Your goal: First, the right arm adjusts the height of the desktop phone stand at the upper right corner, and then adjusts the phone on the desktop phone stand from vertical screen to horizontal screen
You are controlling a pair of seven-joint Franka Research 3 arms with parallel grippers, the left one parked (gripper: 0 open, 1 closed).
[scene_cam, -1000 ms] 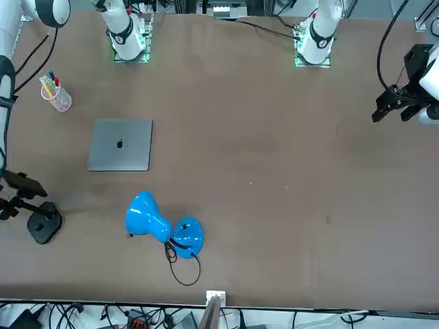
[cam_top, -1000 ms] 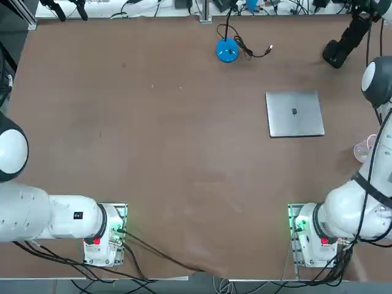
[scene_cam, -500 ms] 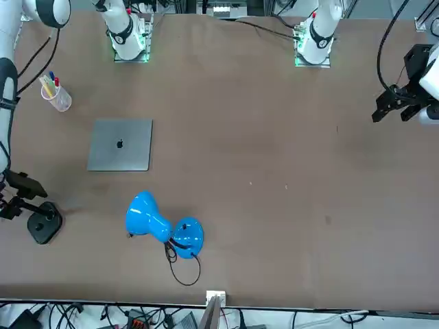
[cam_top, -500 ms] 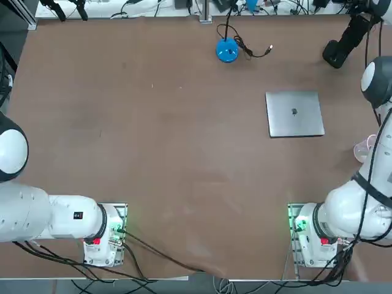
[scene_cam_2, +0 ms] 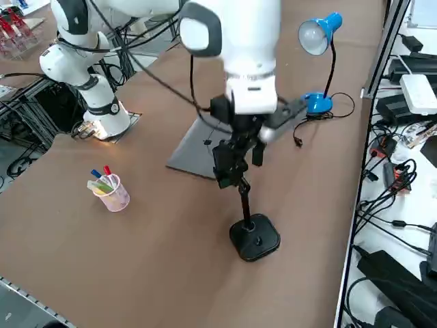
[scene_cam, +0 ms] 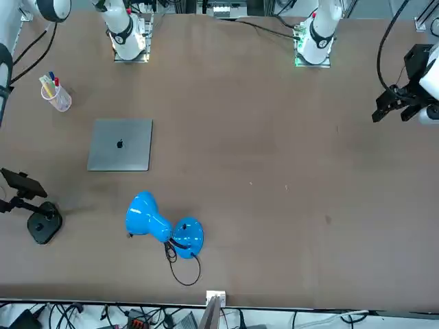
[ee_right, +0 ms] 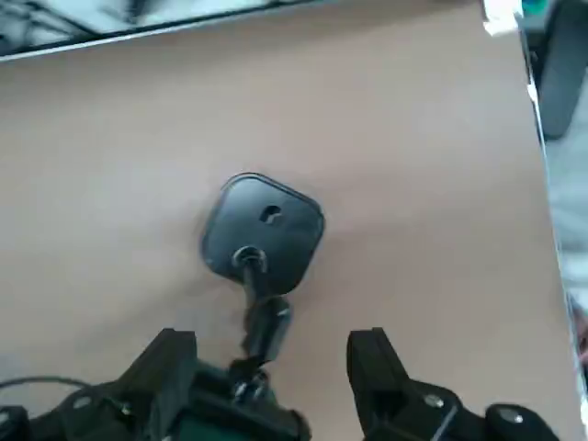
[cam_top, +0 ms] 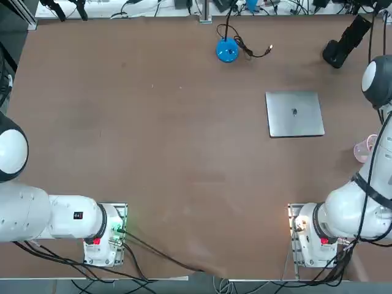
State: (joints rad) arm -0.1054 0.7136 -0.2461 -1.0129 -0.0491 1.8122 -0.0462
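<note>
The desktop phone stand (scene_cam_2: 255,237) is black, with a rounded base (scene_cam: 42,226) and a thin pole, and stands at the table's far right corner (cam_top: 334,54). The black phone (scene_cam: 20,182) sits tilted on its clamp head. My right gripper (scene_cam_2: 239,162) hangs above the stand, clear of the top of the pole. In the wrist view the right gripper (ee_right: 271,344) is open. Its fingers (ee_right: 173,363) stand apart on either side of the pole joint, with the base (ee_right: 263,235) below.
A grey laptop (cam_top: 294,114) lies shut in front of the stand. A blue desk lamp (scene_cam: 147,216) with a black cable stands at the far edge. A pink cup of pens (scene_cam_2: 109,190) sits near my right arm's base. Cables and plugs lie past the table edge (scene_cam_2: 362,157).
The right gripper has opened. My right arm has risen from the stand. The stand has not moved.
</note>
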